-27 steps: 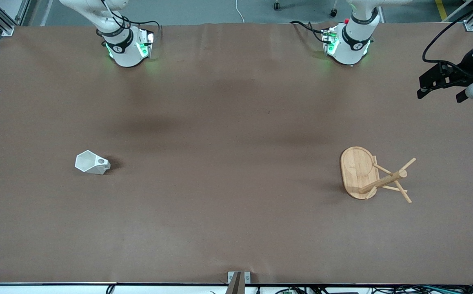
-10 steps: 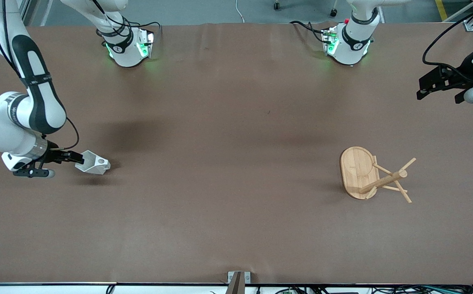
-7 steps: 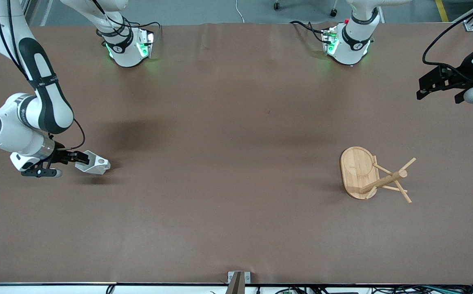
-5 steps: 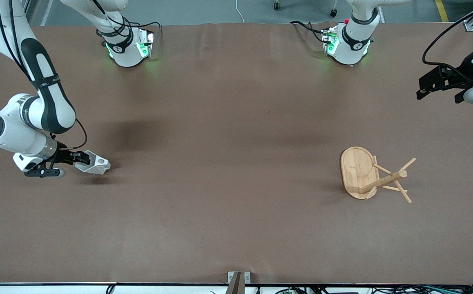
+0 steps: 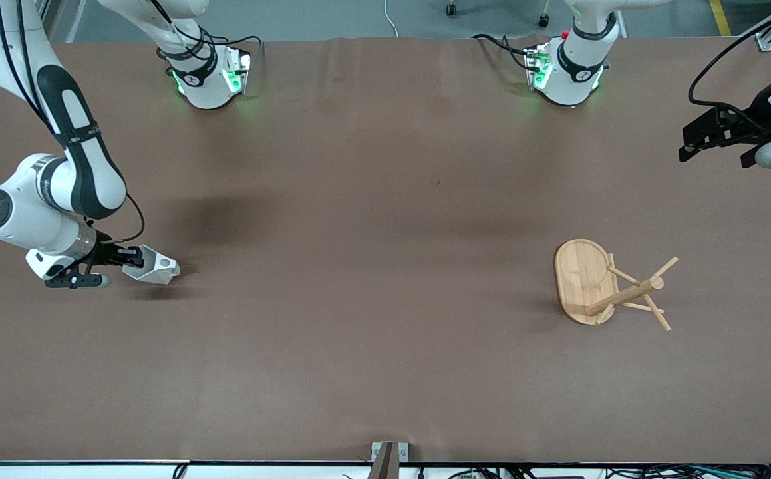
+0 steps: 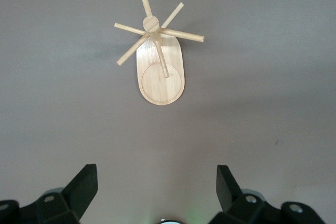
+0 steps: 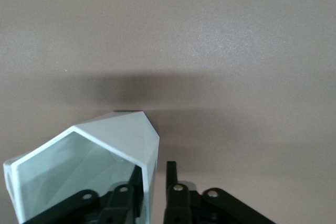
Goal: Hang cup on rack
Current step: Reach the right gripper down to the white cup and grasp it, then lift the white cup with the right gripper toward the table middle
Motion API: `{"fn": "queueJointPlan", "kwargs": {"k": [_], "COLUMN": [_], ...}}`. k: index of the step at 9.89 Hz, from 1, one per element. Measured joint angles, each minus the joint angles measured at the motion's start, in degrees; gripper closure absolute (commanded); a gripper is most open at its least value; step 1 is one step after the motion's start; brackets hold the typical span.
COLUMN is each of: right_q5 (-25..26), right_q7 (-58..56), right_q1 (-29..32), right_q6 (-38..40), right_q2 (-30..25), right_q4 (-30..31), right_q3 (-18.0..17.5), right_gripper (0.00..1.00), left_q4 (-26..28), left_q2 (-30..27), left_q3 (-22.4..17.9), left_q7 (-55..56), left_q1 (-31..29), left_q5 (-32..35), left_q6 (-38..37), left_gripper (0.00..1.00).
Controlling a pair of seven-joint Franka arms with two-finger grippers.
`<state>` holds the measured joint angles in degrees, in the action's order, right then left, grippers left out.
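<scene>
Slippage is the main worry: the right gripper (image 5: 134, 255) is closing on only one thin wall of the white faceted cup (image 5: 152, 267), one finger inside the hexagonal mouth and the other outside, as the right wrist view shows. Such a narrow bite on a slanted, smooth facet could let the cup (image 7: 89, 161) swivel or drop once it leaves the table. A twisted cup would turn its tab handle, with the round hole, away from the pegs, and the hang would likely fail. The bamboo rack (image 5: 608, 286) adds no second risk: it stands upright, its oval base flat on the table and its pegs spreading out from the post, free to take the handle.

The cup stands upright on the brown table (image 5: 372, 199), near the right arm's end, well apart from the rack. The right arm reaches down from its base, elbow bent, wrist low and pointing nearly straight down at the tabletop, fingers closing on the cup's rim wall. The left gripper (image 6: 157, 192) waits high above the table with its fingers spread wide, holding nothing, looking down on the rack (image 6: 159, 59).
</scene>
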<state>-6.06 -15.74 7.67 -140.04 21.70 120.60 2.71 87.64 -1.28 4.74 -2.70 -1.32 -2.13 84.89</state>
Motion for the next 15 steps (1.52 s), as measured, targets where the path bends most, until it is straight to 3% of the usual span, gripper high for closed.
{"fn": "queueJointPlan", "kwargs": {"k": [5, 8, 11, 15], "right_q5": [-0.90, -2.34, -10.62, -25.81], "right_q7": [-0.08, -0.04, 4.35, 13.38], "right_q1": [-0.01, -0.16, -2.03, -5.21], "right_q6": [2.12, 24.51, 37.57, 38.10], "right_q2": [0.03, -2.78, -5.52, -6.32], "right_q4": [-0.75, -12.71, -22.53, -23.27], "right_q3": [0.00, -0.03, -0.32, -5.65], "right_gripper": [0.99, 0.99, 0.99, 0.99], "left_q4": [-0.02, -0.04, -0.05, -0.05], "left_q2": [0.00, 0.00, 0.00, 0.02], "left_q3": [0.00, 0.00, 0.01, 0.20], "left_q7": [0.00, 0.00, 0.00, -0.52], "left_q1": [0.00, 0.00, 0.01, 0.99], "left_q5": [0.00, 0.00, 0.00, 0.00], "left_q6": [0.00, 0.00, -0.04, -0.20], "left_gripper": [0.00, 0.00, 0.00, 0.00]}}
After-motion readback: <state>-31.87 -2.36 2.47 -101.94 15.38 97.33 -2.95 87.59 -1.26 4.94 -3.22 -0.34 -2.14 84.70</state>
